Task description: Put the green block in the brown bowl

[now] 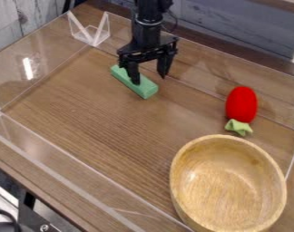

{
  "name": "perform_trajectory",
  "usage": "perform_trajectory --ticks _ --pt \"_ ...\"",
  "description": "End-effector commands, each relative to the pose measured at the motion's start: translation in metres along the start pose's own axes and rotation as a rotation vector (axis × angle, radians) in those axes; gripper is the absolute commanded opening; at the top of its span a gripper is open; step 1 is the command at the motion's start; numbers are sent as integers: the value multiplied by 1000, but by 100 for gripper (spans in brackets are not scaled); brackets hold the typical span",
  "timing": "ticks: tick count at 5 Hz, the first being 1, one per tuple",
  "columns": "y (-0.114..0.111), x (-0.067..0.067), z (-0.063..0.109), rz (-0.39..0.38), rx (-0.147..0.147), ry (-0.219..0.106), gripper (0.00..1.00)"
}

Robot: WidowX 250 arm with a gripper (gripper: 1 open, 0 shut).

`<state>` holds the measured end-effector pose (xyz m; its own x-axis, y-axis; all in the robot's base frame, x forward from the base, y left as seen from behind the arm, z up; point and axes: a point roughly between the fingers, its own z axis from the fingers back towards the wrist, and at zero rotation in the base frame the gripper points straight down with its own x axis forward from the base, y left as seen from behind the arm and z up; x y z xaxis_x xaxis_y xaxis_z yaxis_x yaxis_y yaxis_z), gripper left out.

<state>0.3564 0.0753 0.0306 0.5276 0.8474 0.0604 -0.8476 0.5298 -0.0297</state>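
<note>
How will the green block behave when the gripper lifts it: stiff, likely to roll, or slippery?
The green block probably stays stiff, since it looks like a solid slab. Its flat faces make rolling unlikely. It lies flat on the table, and the open gripper is at one end, so it might tilt when lifted.

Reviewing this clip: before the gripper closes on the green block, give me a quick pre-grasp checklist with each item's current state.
1. Gripper open: ok, fingers spread wide.
2. Gripper over the green block: ok, it hangs above the block's right-hand end, pointing down.
3. Fingers straddle the block: cannot tell from this one view.
4. Block lying flat on the table: ok.
5. Brown bowl empty and upright: ok.
6. Path to the bowl free: ok for now; the red strawberry stands to the side, near the bowl's far rim.
</note>
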Motion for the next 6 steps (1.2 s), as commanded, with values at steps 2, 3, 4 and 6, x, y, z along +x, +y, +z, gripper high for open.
perform_trajectory --ticks 2,3,4,6 --pt "15 3 17 8 -2 -25 100" --pt "26 8 17 19 3 -27 100" --pt "26 6 15 -8 1 -19 0" --pt "25 6 49 -49 -59 23 0"
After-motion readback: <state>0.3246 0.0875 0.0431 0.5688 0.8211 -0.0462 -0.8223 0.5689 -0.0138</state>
